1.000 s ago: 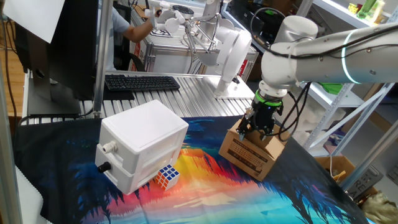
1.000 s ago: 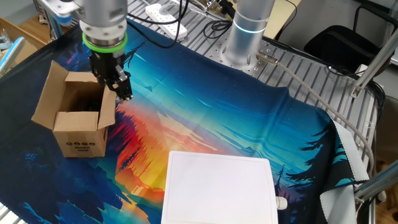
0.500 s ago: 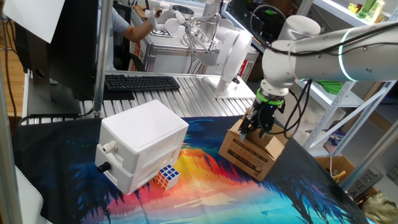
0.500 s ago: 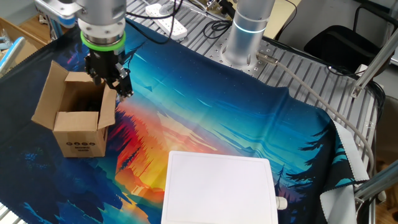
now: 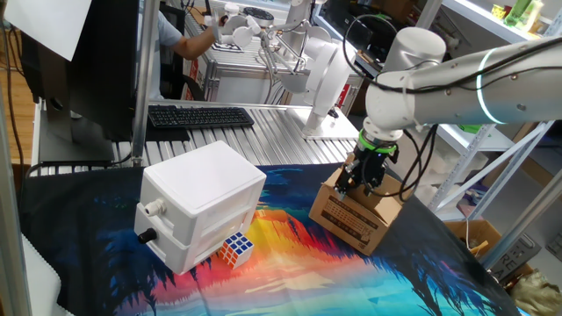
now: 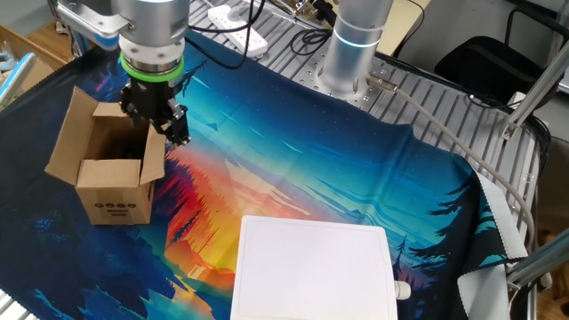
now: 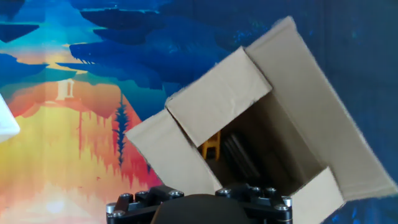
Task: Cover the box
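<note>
Hand (image 6: 158, 124): pointed down, fingers spread, gripping nothing, poised over one edge of the box (image 6: 111, 173). Box: brown cardboard, flaps up, top uncovered, dark and yellow contents inside, standing on the printed cloth (image 6: 293, 169) covering the bench. White box (image 5: 200, 204) well apart, cube (image 5: 236, 248) against it.

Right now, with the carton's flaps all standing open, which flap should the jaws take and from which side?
Probably the flap beside the gripper: on the box it leans well outward on the side facing the white plastic box. Come straight down over its thin free top edge, one jaw inside, one outside, then fold it inward.
</note>
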Robot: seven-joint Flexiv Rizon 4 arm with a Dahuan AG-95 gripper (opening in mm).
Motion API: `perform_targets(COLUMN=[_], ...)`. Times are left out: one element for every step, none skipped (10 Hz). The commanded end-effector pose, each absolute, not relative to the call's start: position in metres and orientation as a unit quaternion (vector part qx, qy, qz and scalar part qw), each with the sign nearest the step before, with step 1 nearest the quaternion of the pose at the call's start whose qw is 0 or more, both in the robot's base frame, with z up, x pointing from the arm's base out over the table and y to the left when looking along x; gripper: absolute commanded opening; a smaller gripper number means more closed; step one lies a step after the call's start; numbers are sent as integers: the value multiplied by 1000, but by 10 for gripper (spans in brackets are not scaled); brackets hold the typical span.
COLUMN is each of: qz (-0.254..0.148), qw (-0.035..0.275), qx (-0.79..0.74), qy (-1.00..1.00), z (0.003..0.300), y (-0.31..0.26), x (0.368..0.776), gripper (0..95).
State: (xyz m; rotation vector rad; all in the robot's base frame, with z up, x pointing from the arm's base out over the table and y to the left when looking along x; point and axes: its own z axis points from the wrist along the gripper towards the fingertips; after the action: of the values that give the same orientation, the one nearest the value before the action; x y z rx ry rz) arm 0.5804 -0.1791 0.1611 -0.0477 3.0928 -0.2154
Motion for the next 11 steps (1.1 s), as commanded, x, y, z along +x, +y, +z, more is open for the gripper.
perform_targets(qz=[-73, -73, -72, -72, -72, -73, -73, -74, -79, -80, -79], qw=[18, 17, 17, 17, 17, 16, 13, 12, 13, 13, 11], qx=[-29, -34, -38, -35, -33, -30, -32, -36, -42, -47, -52], qy=[997, 997, 997, 997, 997, 997, 997, 997, 996, 996, 995], z=[159, 158, 158, 158, 158, 159, 161, 163, 164, 164, 164], y=[-188, -193, -199, -199, -199, -200, -201, -201, -202, -202, -202], x=[590, 594, 599, 598, 598, 598, 598, 597, 597, 597, 597], gripper=[760, 760, 760, 760, 760, 760, 760, 760, 760, 760, 570])
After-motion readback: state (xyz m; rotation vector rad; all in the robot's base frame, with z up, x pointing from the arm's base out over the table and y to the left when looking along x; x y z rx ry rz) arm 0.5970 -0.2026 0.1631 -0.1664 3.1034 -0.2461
